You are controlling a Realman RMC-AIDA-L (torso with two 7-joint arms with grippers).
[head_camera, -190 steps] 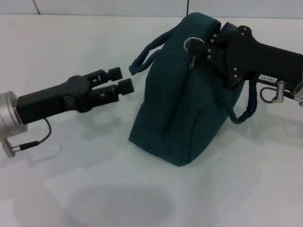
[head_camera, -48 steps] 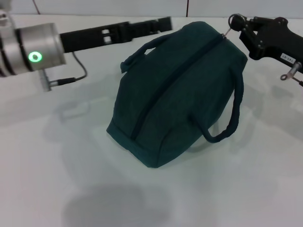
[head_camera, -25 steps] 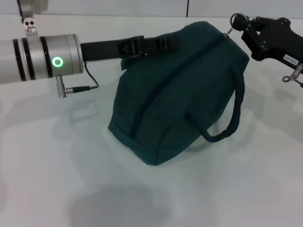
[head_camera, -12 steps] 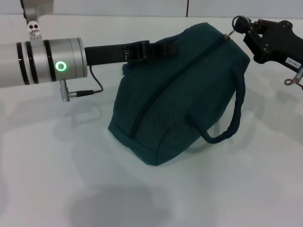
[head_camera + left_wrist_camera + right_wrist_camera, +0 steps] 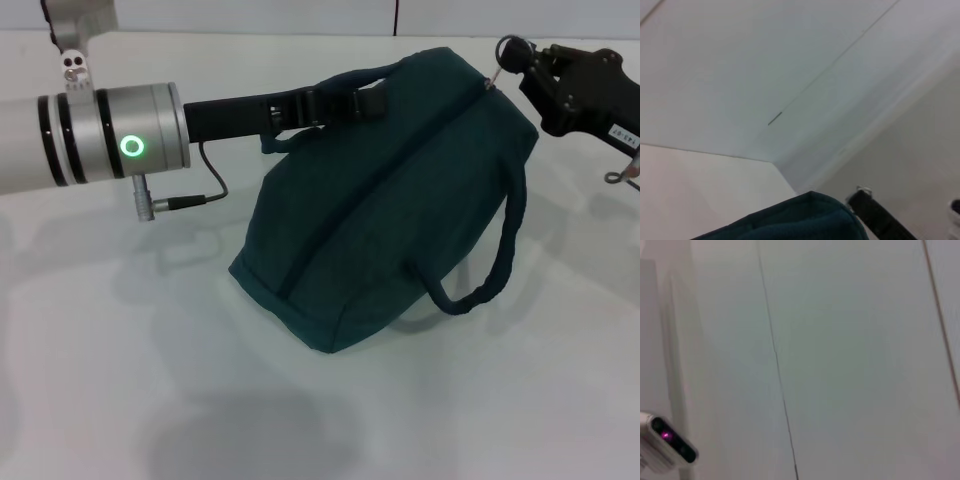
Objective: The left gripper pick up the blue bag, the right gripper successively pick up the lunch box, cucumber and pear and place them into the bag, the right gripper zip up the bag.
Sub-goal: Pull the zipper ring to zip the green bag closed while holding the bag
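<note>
Left hand (image 5: 372,97) now against the far handle (image 5: 350,78) of the blue bag (image 5: 400,200), bag slightly lifted, shifted right

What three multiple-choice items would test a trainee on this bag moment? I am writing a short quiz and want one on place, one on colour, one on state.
1. Where is the right gripper?
A. At the zipper pull on the blue bag's far end
B. Flat on the table in front of the bag
C. Inside the bag

2. What colour is the light on the left arm's wrist?
A. Red
B. Green
C. Blue

3. What state is the bag's zipper in?
A. Wide open, with the contents showing
B. Closed along the top
C. Torn off

Answers: 1 A, the head view shows the claw at the ring pull at the bag's upper far corner. 2 B, a green ring glows on the silver cylinder behind the left gripper. 3 B, the seam runs shut along the top and nothing inside shows.
</note>
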